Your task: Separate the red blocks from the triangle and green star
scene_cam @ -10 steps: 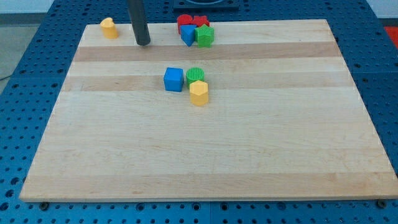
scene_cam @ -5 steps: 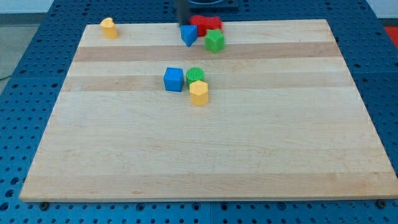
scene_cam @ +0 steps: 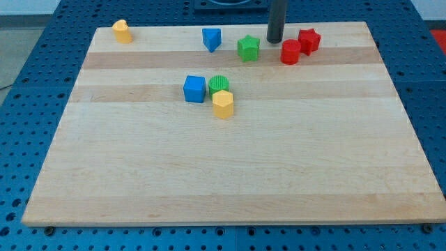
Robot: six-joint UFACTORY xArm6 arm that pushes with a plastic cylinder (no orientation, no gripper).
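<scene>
My tip (scene_cam: pixel 274 40) rests on the board near the view's top, between the green star (scene_cam: pixel 248 48) to its left and the two red blocks to its right. The red cylinder (scene_cam: pixel 290 52) lies just right of and below the tip. The red star (scene_cam: pixel 309 40) touches the cylinder at its upper right. The blue triangle (scene_cam: pixel 212 38) stands apart, left of the green star. A clear gap separates the red pair from the star and triangle.
A blue cube (scene_cam: pixel 194 88), a green cylinder (scene_cam: pixel 219 84) and a yellow hexagonal block (scene_cam: pixel 222 104) cluster near the board's middle. A yellow block (scene_cam: pixel 122 31) sits at the top left corner. The wooden board (scene_cam: pixel 230 174) lies on a blue pegboard.
The rod swept from the view's left to the right along the top edge. It pushed both red blocks rightward, away from the blue triangle and green star, which shifted only slightly.
</scene>
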